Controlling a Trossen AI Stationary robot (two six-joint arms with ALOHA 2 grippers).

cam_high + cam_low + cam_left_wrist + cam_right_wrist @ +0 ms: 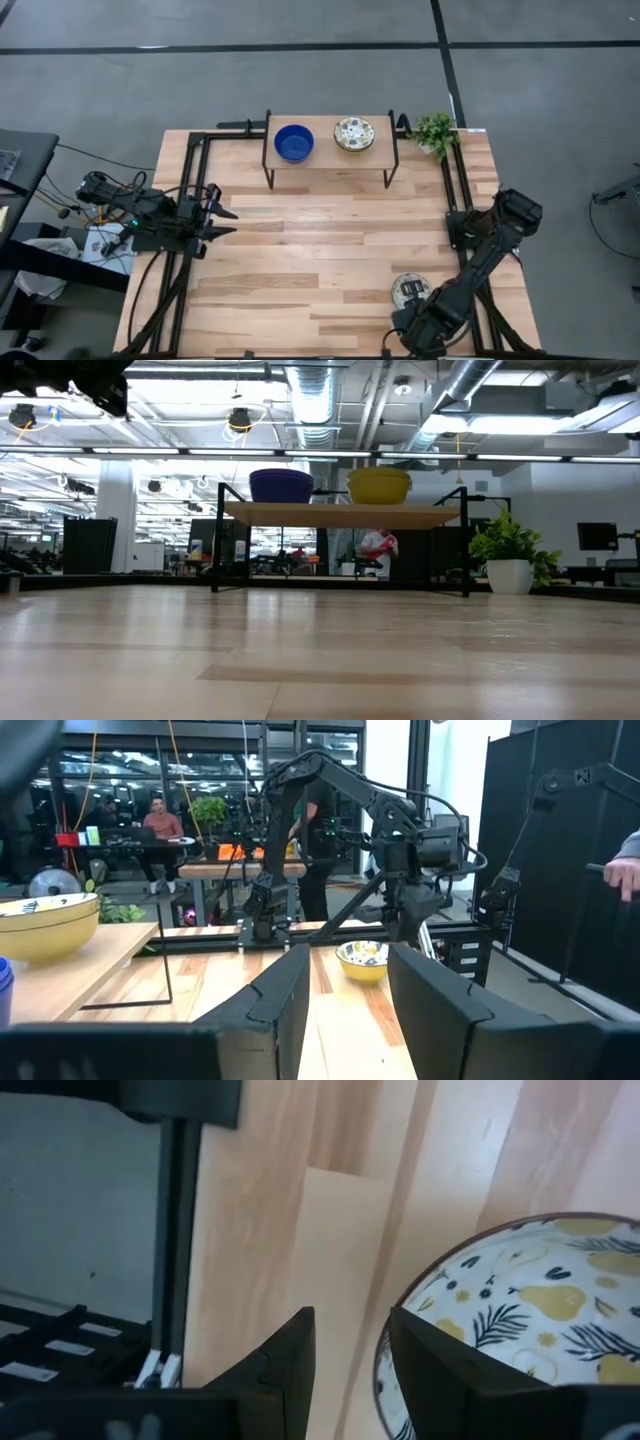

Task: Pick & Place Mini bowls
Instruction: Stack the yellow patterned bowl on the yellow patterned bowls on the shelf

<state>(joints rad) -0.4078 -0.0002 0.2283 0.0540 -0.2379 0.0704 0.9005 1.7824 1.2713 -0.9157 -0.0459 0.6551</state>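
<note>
Mini bowls: a solid cobalt blue round bowl and a white floral-patterned bowl sit on the raised wooden shelf; another patterned bowl lies on the bench near its front right.
Right gripper: fingers spread, just beside that bowl's rim.
Left gripper: fingers spread, waiting at the bench's left.
Risk: a finger landing on the rim could tip or push the bowl away.

A grey floor crossed by dark seams is seen all around the wooden table. Above the table, silver ducts and long strip lights are strung across an open ceiling. Beyond the table's far edge, a white pillar and rows of desks are made out. A seated person is glimpsed behind the table, and a dark partition is stood beside it.
</note>
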